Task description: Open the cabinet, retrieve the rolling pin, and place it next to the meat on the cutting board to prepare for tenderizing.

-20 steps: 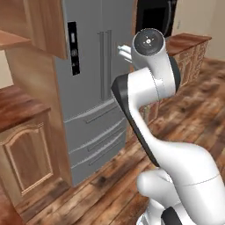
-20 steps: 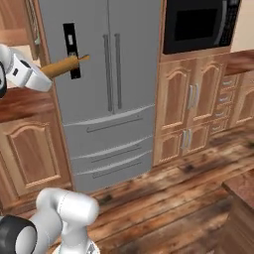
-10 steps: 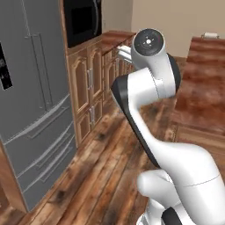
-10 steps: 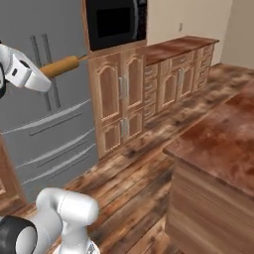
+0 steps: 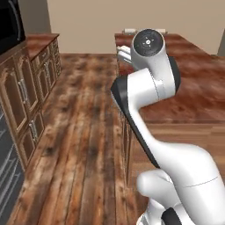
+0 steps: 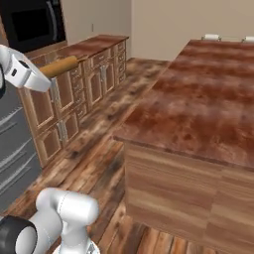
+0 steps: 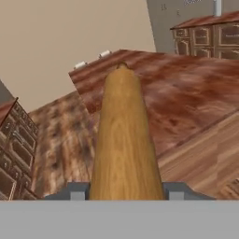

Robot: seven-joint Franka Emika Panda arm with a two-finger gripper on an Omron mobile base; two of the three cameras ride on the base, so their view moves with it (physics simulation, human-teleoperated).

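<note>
My gripper [image 7: 125, 190] is shut on the rolling pin [image 7: 122, 135], a light tan wooden cylinder that points straight away from the hand, its far knob toward an island counter. In the right base view the rolling pin [image 6: 60, 65] sticks out to the right from the gripper [image 6: 45, 74] at the upper left, held high above the floor. The white arm [image 5: 147, 83] rises through the middle of the left base view and covers the hand. The cabinet, the meat and the cutting board are out of view.
An island counter [image 6: 198, 104] with a reddish-brown top stands to the right, and two small white things [image 6: 212, 36] sit at its far end. Base cabinets [image 6: 87, 74] line the left wall under a black oven [image 6: 34, 22]. Wooden floor [image 5: 83, 132] runs between them.
The whole picture has swung from the grey fridge past the oven cabinets to the island, so the base has turned. The rolling pin stays in the gripper as before.
</note>
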